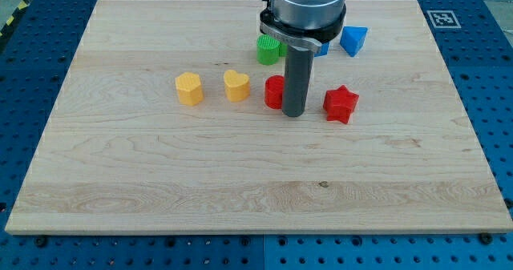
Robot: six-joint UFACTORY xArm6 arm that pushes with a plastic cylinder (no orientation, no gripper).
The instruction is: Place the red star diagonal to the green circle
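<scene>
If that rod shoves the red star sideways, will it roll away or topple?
Probably neither. The red star sits low and flat on the wooden board, so it should slide. Its points may make it spin if my tip, now just to the view's left of it, pushes off-centre. It looks rigid and light.

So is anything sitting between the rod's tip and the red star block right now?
Nothing visible. My tip sits just left of the red star block with bare wooden board between them; the other red block is on the tip's far side.
</scene>
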